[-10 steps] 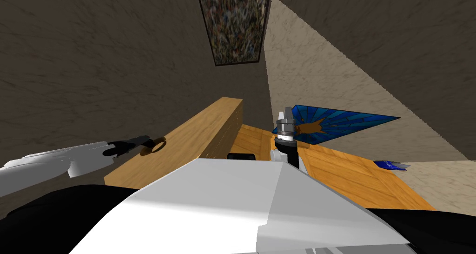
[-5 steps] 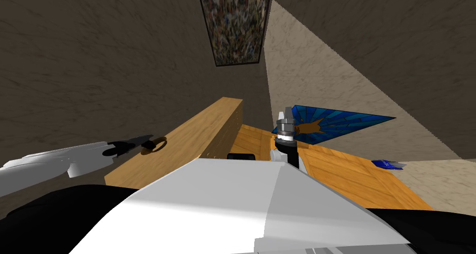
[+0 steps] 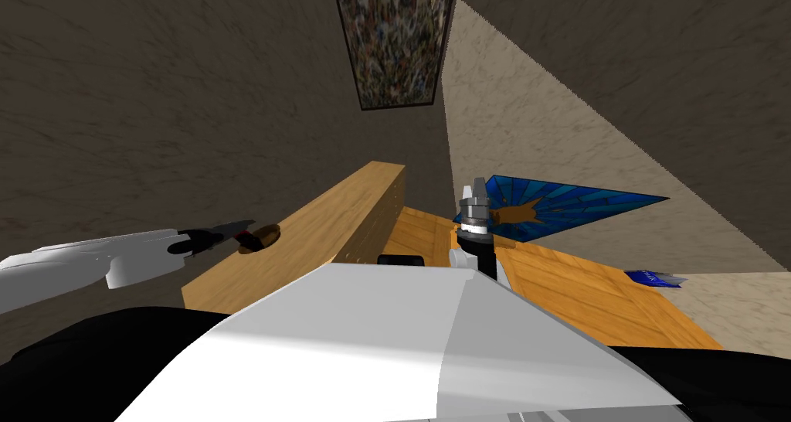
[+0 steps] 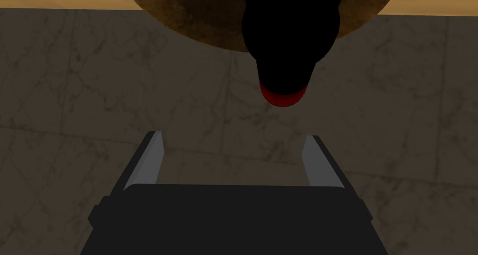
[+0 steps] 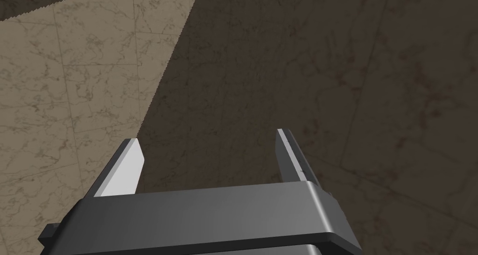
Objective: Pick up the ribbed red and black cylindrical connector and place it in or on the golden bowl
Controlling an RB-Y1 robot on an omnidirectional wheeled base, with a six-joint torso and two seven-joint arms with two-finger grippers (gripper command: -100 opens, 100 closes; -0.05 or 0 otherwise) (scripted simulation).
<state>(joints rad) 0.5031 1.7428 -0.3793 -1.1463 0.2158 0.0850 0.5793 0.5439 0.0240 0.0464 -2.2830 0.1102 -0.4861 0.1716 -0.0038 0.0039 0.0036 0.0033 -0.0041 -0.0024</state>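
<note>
Black with a red end, the connector (image 4: 289, 42) lies in the golden bowl (image 4: 186, 18) on the wooden cabinet top (image 3: 324, 216), red tip poking over the rim toward the left gripper (image 4: 232, 135). A second ago the bowl showed as an open ring; now it is filled, and the fingers stand spread, clear of the connector, so placing looks done. The right gripper (image 5: 207, 135) is raised, also released
</note>
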